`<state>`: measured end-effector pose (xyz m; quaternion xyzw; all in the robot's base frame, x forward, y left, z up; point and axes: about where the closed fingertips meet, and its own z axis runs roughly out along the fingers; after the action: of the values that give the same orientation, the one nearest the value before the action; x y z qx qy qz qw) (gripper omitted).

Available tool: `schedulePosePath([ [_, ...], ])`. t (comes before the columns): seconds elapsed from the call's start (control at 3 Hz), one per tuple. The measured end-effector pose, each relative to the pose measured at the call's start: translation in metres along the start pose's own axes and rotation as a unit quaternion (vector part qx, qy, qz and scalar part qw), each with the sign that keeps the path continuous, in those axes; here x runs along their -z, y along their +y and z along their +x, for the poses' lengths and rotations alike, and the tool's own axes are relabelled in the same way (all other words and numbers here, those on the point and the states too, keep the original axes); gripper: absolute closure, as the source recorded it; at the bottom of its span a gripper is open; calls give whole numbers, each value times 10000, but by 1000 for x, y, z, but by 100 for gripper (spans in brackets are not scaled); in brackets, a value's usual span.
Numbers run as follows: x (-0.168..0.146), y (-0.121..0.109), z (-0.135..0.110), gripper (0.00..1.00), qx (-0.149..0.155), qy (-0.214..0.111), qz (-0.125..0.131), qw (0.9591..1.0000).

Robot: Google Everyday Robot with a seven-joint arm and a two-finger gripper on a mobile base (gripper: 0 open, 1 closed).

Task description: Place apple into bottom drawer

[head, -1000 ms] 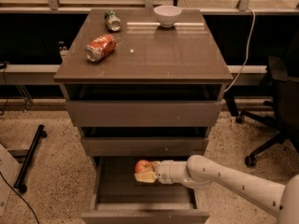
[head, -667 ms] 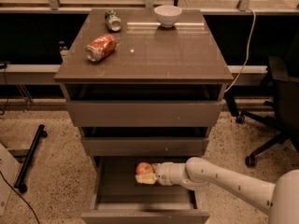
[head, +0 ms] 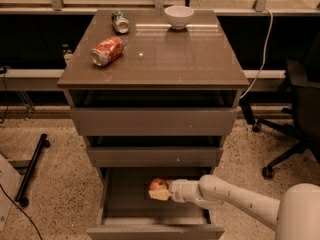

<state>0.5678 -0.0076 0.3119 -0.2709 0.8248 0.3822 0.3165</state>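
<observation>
Down low inside the pulled-out bottom drawer (head: 127,201), the hand (head: 160,191) reaches in from the R & is clenched on the apple (head: 158,183), approx mid-drawer; apple's round w/ no clear long axis, red side up, & can't tell which way the stem points. Up top, the brown surface (head: 180,59) carries a crushed soda can (head: 106,51) lying on its side front-L, a green can (head: 120,21) back-L & a white bowl (head: 179,16) near the back edge. Room: speckled floor (head: 65,194), office chair (head: 300,104) at R, white cable (head: 263,49) hanging past the surface's R side.
</observation>
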Motion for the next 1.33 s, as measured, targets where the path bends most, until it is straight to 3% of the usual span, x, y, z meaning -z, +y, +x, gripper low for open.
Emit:
schedulePosePath([
  [0.67, -14, -30, 53, 100, -612, -26, 463, 9970],
  [1.0, -21, -52, 80, 100, -848, 45, 851, 9927],
  [1.33, -21, -52, 80, 100, -848, 45, 851, 9927],
])
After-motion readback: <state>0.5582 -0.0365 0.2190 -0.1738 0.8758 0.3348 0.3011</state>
